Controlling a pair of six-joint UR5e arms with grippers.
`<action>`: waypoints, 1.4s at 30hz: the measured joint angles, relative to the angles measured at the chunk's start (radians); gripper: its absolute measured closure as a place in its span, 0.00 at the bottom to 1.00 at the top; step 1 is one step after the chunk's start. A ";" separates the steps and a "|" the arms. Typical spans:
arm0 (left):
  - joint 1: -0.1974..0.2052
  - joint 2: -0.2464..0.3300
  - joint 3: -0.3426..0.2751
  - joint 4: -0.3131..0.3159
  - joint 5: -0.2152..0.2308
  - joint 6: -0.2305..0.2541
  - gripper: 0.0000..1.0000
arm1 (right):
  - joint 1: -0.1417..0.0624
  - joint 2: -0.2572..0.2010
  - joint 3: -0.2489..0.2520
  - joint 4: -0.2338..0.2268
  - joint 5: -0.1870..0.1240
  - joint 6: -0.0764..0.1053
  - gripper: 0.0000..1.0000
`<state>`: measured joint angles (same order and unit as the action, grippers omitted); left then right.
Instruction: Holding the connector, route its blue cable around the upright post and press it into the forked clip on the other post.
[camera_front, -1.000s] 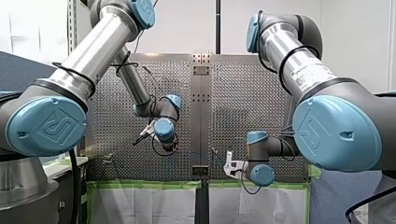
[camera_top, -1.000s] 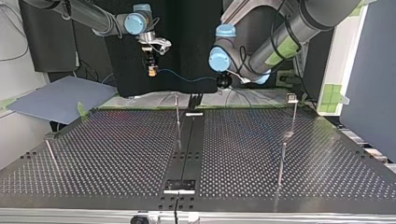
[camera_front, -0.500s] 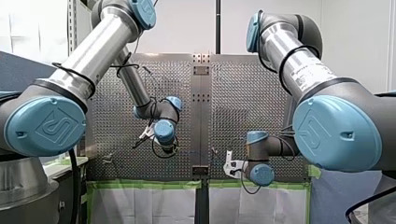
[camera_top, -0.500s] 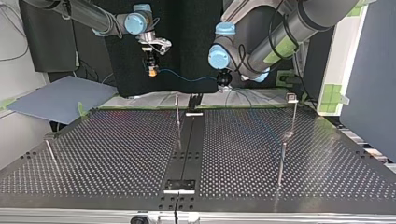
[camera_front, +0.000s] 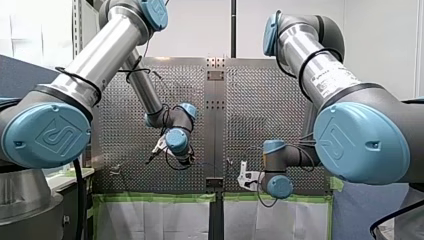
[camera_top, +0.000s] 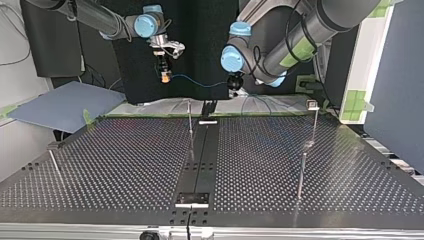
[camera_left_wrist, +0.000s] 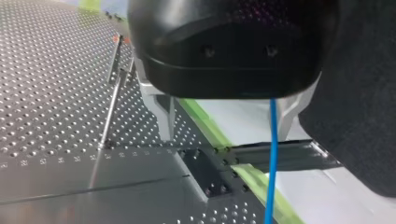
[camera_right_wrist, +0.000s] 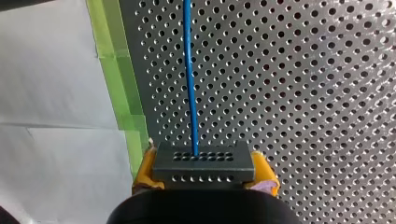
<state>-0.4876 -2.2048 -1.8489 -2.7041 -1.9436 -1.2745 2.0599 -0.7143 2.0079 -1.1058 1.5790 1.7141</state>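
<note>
Nearest in the top view, a thin upright post (camera_top: 301, 175) stood toward the right of the perforated table (camera_top: 125, 165). A second post (camera_top: 190, 125) stood further back at the middle, and a third post (camera_top: 313, 122) with a small head at the far right. Beyond the far edge both grippers hung in the air, well apart from every post. My right gripper (camera_top: 164, 76) had its yellow pads (camera_right_wrist: 264, 169) clamped on the dark connector (camera_right_wrist: 204, 163). From there the blue cable (camera_top: 197, 81) sagged across to my left gripper (camera_top: 233, 84). Whether that one pinched the cable I could not tell.
</note>
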 joint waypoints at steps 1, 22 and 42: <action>0.000 0.000 0.000 0.000 0.006 -0.012 0.01 | 0.001 0.000 0.000 0.000 -0.002 0.000 1.00; -0.026 -0.001 0.000 0.009 0.063 -0.193 0.01 | 0.017 -0.001 -0.009 0.002 -0.033 0.000 1.00; -0.028 -0.001 0.001 0.045 0.064 -0.320 0.01 | 0.018 -0.008 -0.044 0.030 -0.080 -0.001 1.00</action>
<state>-0.5161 -2.2060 -1.8481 -2.6591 -1.8799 -1.5946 2.0783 -0.7223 1.9642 -1.0756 1.4988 1.7128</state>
